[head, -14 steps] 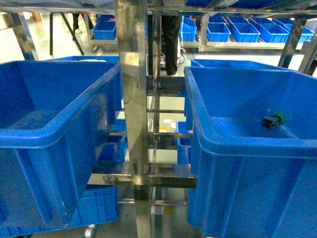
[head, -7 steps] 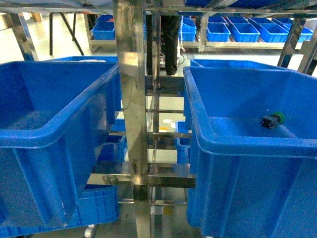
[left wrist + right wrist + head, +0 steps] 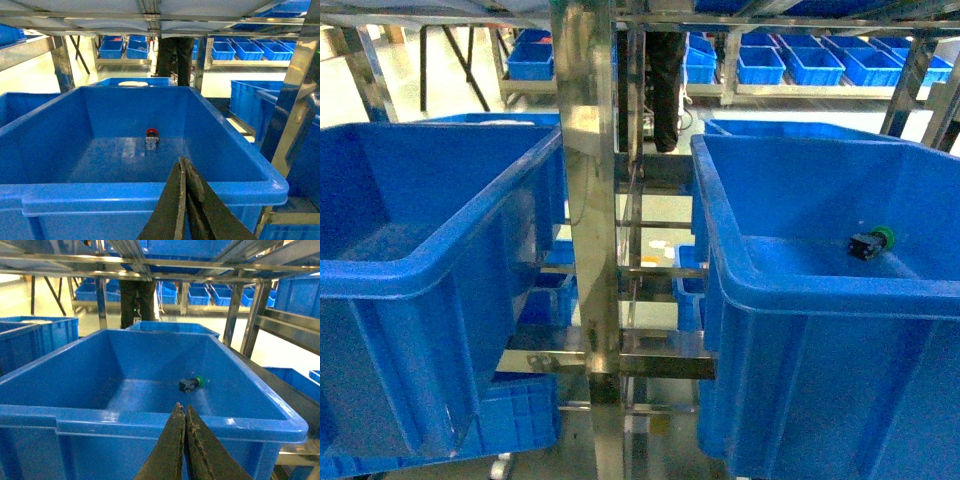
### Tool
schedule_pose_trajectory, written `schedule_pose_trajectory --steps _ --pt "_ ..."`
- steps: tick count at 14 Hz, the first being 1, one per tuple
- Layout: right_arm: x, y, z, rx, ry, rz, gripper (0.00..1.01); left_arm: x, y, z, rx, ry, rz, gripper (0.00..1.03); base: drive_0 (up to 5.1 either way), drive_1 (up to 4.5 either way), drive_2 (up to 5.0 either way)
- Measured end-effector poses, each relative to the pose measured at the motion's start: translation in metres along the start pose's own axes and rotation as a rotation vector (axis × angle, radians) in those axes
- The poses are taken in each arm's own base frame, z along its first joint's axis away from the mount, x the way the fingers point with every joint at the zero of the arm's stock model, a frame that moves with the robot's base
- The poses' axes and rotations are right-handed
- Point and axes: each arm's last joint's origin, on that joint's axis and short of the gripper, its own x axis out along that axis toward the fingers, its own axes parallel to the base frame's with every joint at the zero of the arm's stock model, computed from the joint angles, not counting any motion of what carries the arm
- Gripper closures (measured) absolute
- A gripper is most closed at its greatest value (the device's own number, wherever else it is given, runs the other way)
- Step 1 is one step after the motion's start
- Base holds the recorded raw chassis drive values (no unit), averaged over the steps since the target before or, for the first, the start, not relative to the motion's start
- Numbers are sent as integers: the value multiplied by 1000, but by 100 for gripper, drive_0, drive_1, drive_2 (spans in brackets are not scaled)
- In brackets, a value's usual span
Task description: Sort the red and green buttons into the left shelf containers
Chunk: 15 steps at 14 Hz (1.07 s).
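Two large blue bins sit on the shelf, one left and one right of a steel post. A green button on a black body lies on the right bin's floor, also in the right wrist view as the green button. A red button stands on the floor of the left bin. My left gripper is shut and empty, just outside that bin's near rim. My right gripper is shut and empty before the right bin's near rim. Neither gripper shows in the head view.
A shiny steel shelf post stands between the two bins. Crossbars and lower blue bins lie below. Rows of small blue bins fill racks behind, where a person's dark legs stand. Shelf frames flank the right bin.
The view has barely shifted; the bins and the green button stay where they were.
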Motion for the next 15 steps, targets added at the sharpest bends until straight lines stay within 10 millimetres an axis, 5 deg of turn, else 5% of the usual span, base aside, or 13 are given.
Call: schedule_pose_trajectory --steps 15 --pt "-21 0 -8 0 0 2 99 -27 0 -15 2 6 4 101 0 0 0"
